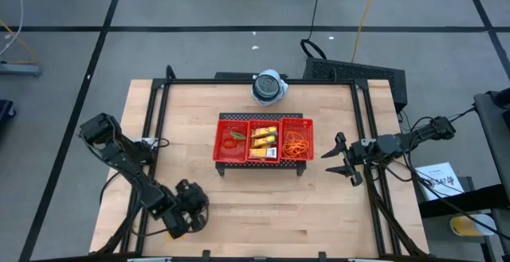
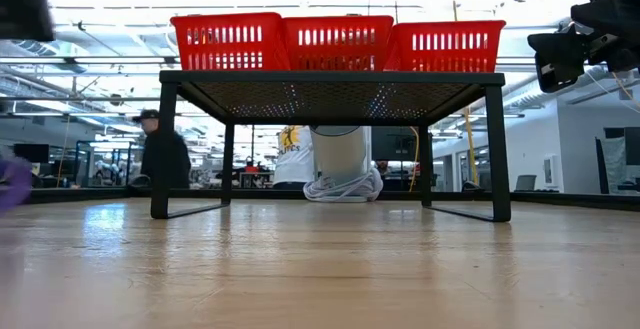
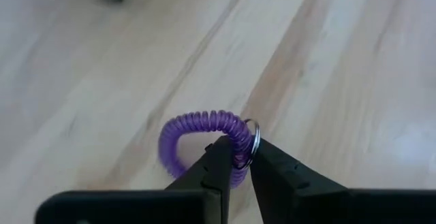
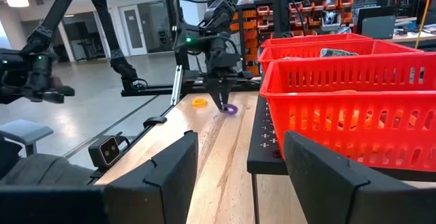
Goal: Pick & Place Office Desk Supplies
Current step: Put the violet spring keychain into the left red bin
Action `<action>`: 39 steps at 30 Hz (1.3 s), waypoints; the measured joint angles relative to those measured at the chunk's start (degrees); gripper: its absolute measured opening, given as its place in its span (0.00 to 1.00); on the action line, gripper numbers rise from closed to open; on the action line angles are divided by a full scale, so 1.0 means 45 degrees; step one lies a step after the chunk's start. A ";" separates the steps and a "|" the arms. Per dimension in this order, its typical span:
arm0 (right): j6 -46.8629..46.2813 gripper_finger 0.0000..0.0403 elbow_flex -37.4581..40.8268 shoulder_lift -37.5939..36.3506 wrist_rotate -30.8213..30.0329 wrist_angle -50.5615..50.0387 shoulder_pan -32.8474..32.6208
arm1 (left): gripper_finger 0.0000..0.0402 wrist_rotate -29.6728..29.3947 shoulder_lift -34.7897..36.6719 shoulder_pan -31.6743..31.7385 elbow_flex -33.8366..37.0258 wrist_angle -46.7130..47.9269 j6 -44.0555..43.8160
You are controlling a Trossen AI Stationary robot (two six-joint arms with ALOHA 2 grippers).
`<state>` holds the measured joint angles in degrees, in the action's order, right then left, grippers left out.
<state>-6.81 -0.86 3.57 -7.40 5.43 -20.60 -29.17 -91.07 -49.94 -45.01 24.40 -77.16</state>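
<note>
While the left gripper (image 3: 235, 157) is clamped on the purple coil (image 3: 204, 135), lift straight and carry it over the tray (image 1: 263, 140) — the right gripper (image 1: 341, 157) waits beside, jaws apart.

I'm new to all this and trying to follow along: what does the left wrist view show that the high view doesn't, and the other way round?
Only the left wrist view shows the purple coiled plastic ring pinched by the left gripper. Only the high view shows the red three-compartment mesh tray, the orange rubber-band loops inside it, and the open right gripper. Both show the light wooden table.
</note>
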 joint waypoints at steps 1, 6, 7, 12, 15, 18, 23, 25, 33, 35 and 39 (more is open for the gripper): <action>-0.0002 0.51 0.0000 -0.0001 -0.0004 -0.0004 -0.0001 | 0.14 -0.0059 0.0003 0.0213 0.0000 -0.0382 0.0681; -0.0001 0.51 -0.0003 -0.0003 0.0000 -0.0004 -0.0003 | 0.09 0.0004 0.0010 0.1375 -0.0010 -0.2401 0.4055; 0.0001 0.51 -0.0003 -0.0003 0.0000 -0.0004 -0.0003 | 0.08 0.0068 0.0010 0.1608 -0.0010 -0.2818 0.4680; -0.0004 0.51 -0.0004 -0.0001 0.0000 0.0001 0.0000 | 0.05 0.0700 0.0015 0.2656 -0.0015 -0.4770 0.7123; -0.0004 0.51 0.0000 -0.0002 0.0000 -0.0002 -0.0005 | 0.06 0.1712 0.0015 0.3115 -0.0016 -0.6236 0.8448; -0.0003 0.51 0.0000 -0.0004 0.0000 -0.0004 -0.0001 | 0.09 0.2559 0.0074 0.3471 -0.0019 -0.7680 0.9558; -0.0003 0.51 -0.0001 -0.0004 0.0000 -0.0003 0.0000 | 0.13 0.3411 0.0412 0.3927 -0.0029 -0.9115 1.0275; -0.0001 0.51 0.0000 -0.0002 -0.0002 -0.0004 -0.0003 | 0.14 0.3799 0.0633 0.4118 -0.0029 -0.9412 1.0161; -0.0001 0.51 0.0000 -0.0003 0.0000 -0.0004 0.0000 | 0.15 0.4584 0.2073 0.4656 -0.0034 -0.9456 1.0023; -0.0001 0.51 0.0000 0.0000 0.0000 -0.0004 0.0000 | 0.15 0.4585 0.2460 0.4694 -0.0034 -0.9498 1.0381; 0.0001 0.51 0.0000 0.0000 0.0000 -0.0004 -0.0005 | 0.16 0.4481 0.3316 0.4692 -0.0034 -0.9472 1.1391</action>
<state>-6.81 -0.86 3.57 -7.40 5.41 -20.62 -9.01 -76.14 -28.83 -45.17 -18.23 -25.89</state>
